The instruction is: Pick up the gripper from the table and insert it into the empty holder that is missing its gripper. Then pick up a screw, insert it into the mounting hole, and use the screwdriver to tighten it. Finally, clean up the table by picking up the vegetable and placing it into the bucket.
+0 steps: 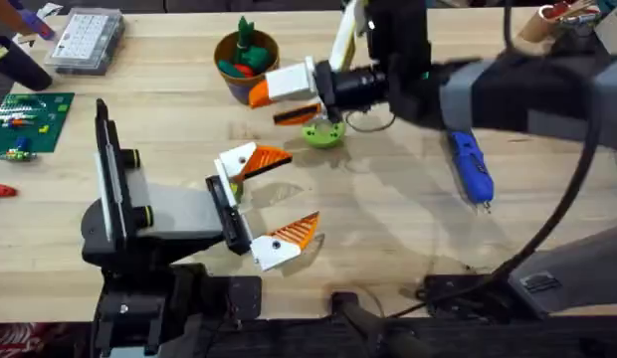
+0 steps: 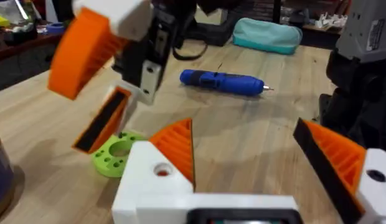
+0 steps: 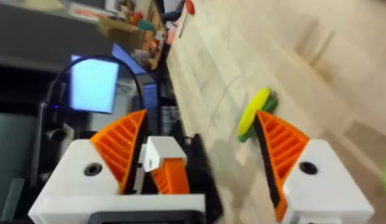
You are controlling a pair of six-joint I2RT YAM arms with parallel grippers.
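Light-green round plastic ring [image 1: 324, 134] lies on the wooden table [image 1: 388, 229], at five o'clock of the tan-rimmed purple bucket [image 1: 246, 62]. Right gripper [image 1: 289, 97] hovers beside it, fingers spread, empty. Left gripper [image 1: 267, 204] wide, empty. Risk: pads straddle poorly, ring rolls away.

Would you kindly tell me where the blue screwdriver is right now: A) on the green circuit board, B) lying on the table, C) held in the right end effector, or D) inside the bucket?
B: the blue screwdriver lies flat on the wooden table, apart from both end effectors.
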